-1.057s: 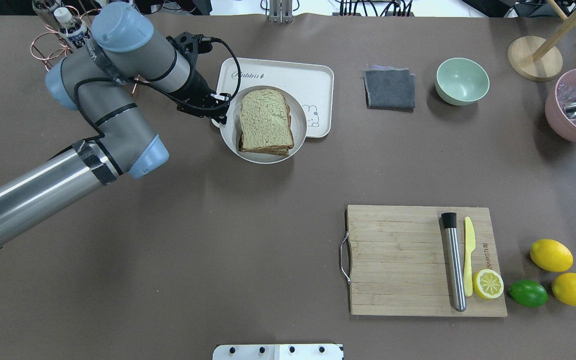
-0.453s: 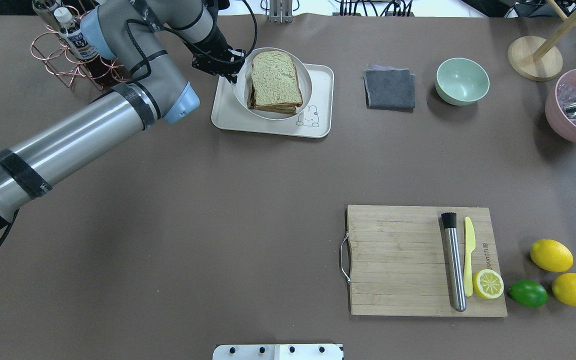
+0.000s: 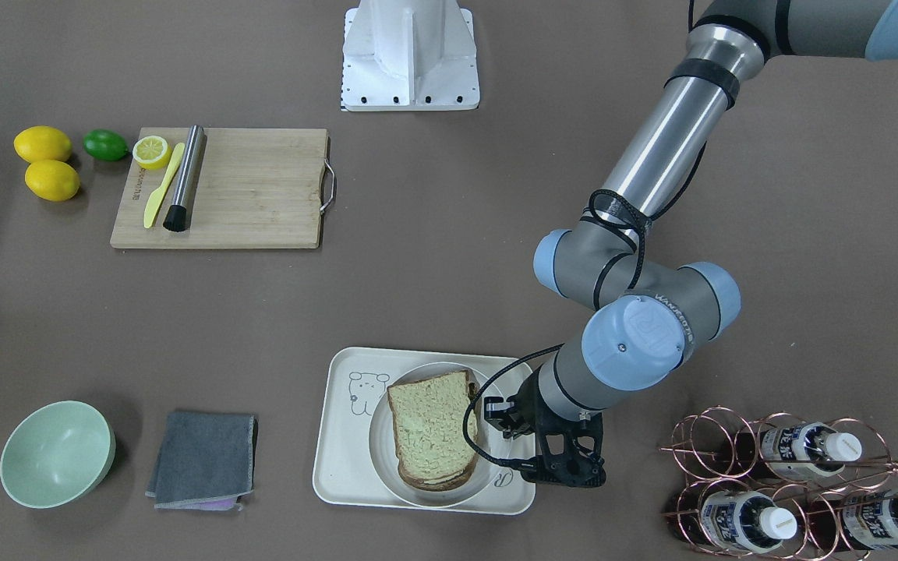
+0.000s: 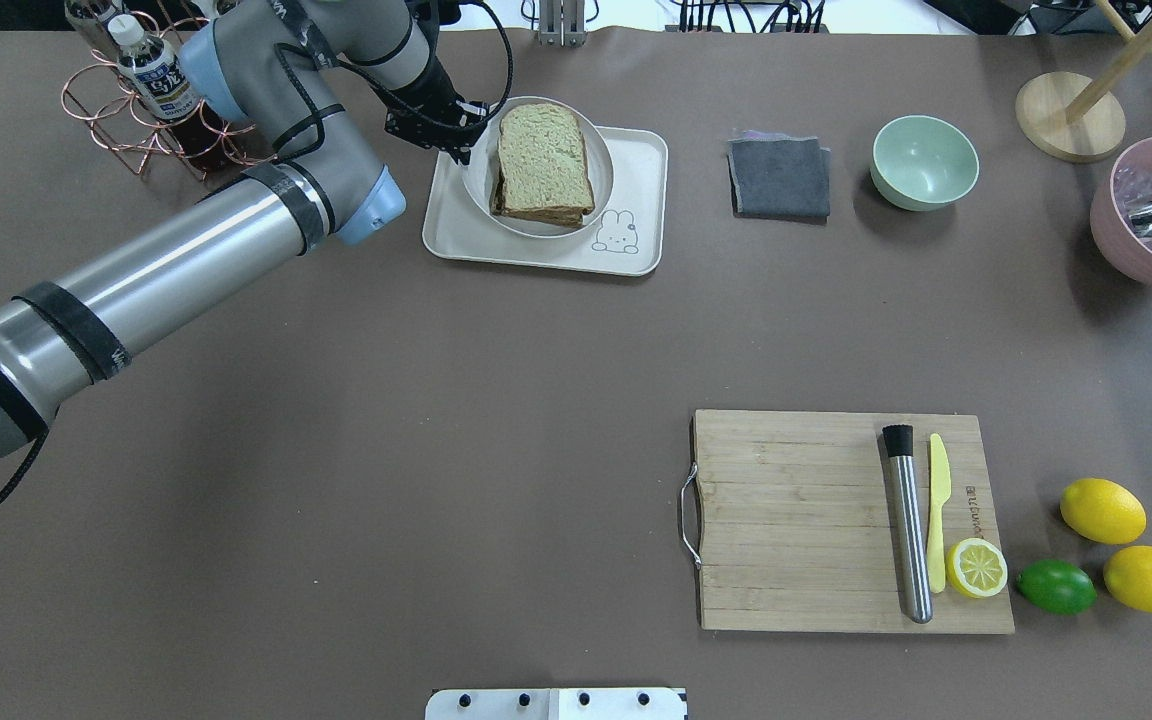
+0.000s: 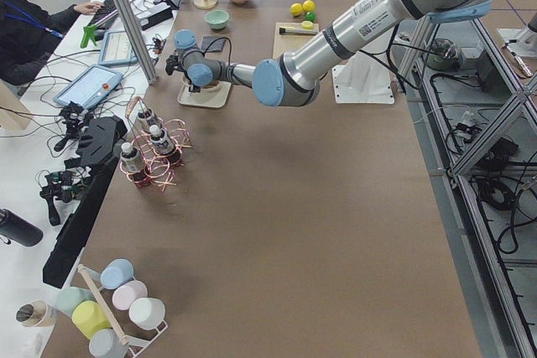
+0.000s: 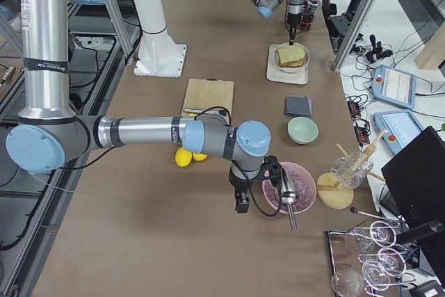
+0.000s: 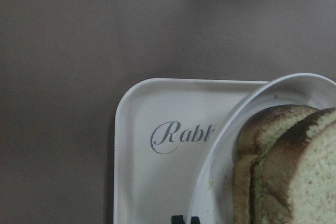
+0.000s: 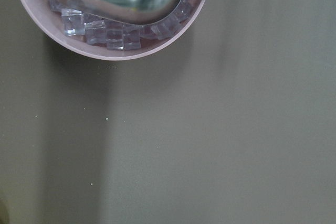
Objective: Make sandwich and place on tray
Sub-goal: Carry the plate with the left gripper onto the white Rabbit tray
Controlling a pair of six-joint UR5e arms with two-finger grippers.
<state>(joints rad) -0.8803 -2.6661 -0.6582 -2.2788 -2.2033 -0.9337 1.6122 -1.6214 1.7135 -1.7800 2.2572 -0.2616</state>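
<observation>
Front view: we saw the sandwich (image 3: 433, 436) on a round white plate (image 3: 380, 461) over the tray (image 3: 340, 436). The left gripper (image 3: 498, 413) was pinched onto the plate's rim on the robot's left side, and the copper bottle rack (image 3: 792, 483) was near that wrist. Overhead: the plate's far rim showed past the tray's far edge; the grey cloth (image 4: 781, 178) and green bowl (image 4: 924, 162) sat beyond the tray toward the robot's right, and the cutting board (image 4: 796, 520) was well apart. Right-side view: the right gripper (image 6: 243, 203) hung just beside the pink ice bowl (image 6: 308, 203) holding a metal scoop (image 6: 286, 196); we couldn't tell its jaw state, and its wrist view gave only bowl and scoop.
</observation>
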